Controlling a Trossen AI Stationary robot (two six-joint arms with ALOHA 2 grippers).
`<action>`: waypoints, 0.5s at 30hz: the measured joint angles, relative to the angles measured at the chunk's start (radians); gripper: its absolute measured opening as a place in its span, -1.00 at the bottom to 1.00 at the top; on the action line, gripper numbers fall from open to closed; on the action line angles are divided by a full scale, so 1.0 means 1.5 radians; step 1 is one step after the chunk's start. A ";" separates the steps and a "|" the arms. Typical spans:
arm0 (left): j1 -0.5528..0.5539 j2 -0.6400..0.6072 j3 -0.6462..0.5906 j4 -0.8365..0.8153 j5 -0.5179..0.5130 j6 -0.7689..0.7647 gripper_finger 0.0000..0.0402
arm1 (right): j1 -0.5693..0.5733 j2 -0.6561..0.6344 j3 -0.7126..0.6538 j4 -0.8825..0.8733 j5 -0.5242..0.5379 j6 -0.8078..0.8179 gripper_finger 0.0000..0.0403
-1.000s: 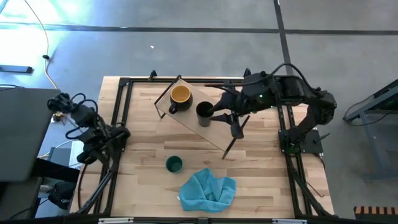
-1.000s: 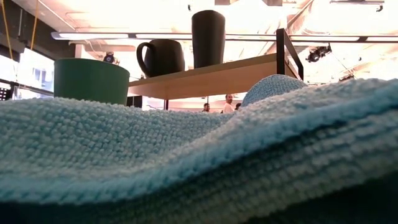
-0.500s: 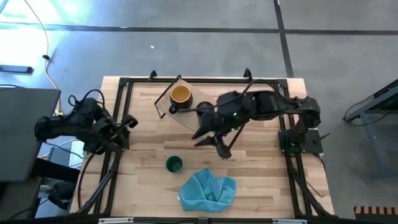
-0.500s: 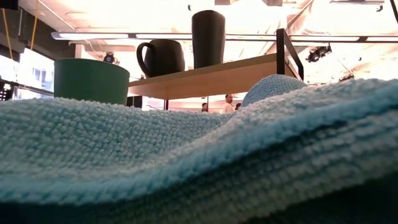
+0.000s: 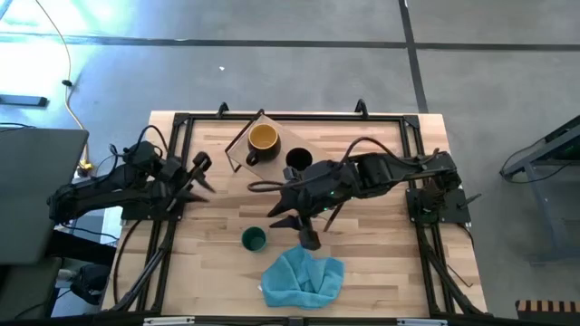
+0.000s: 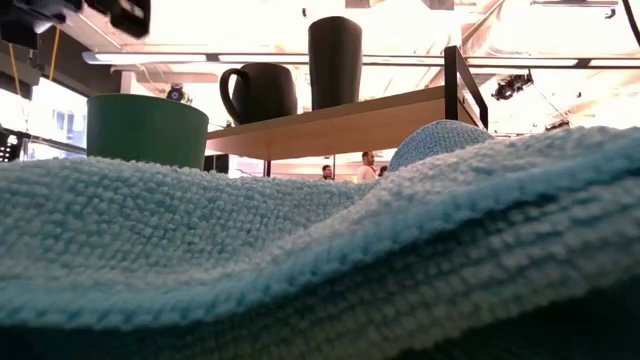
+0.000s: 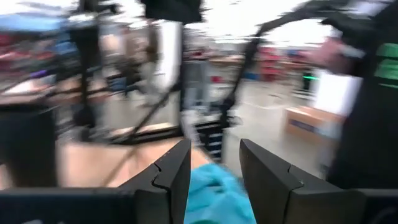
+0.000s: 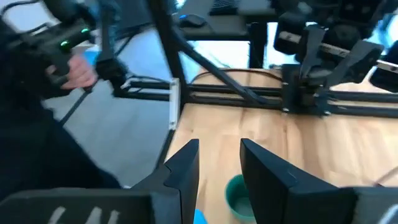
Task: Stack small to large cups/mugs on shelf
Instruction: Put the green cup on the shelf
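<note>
Green cup (image 5: 254,239) is standing alone on the tabletop (image 5: 381,263), near side, just beside the teal cloth (image 5: 303,276). It is the one cup not yet on the shelf (image 5: 272,181).

Yellow mug (image 5: 263,139) and black cup (image 5: 298,161) are both sitting on the shelf, side by side, toward the far left. In the low view they are standing upright on the board, above the green cup's rim.

My right hand (image 5: 292,225) is reaching in over the middle of the tabletop, hanging just right of the green cup, fingers parted and empty. In the right wrist view the green cup (image 8: 239,196) is showing between my fingers (image 8: 184,167), not yet touched.

Change: a second ago my right hand was up at the black cup on the shelf; it has let go and is swinging near and leftward. The black cup is staying where it was put. I am taking that placement as done and the green cup as next.

My left hand (image 5: 201,172) has also come forward from its folded rest at the left edge and is now hovering over the left rail, fingers apart, holding nothing.

Cloth, mug and green cup are unmoved.
</note>
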 joint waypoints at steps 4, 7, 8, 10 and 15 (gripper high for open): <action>0.008 -0.012 -0.013 -0.001 -0.088 -0.012 -0.38 | 0.015 0.008 0.000 -0.004 0.062 0.030 -0.46; 0.008 -0.028 -0.029 -0.002 -0.139 -0.024 -0.38 | 0.030 0.018 0.000 -0.006 0.101 0.049 -0.46; 0.008 -0.036 -0.034 -0.002 -0.153 -0.029 -0.38 | 0.034 0.022 0.000 -0.006 0.115 0.055 -0.46; 0.008 -0.055 -0.046 0.000 -0.160 -0.035 -0.38 | 0.042 0.032 0.000 -0.008 0.143 0.070 -0.46; 0.008 -0.112 -0.067 -0.002 -0.167 -0.054 -0.38 | 0.048 0.060 0.000 -0.005 0.179 0.111 -0.46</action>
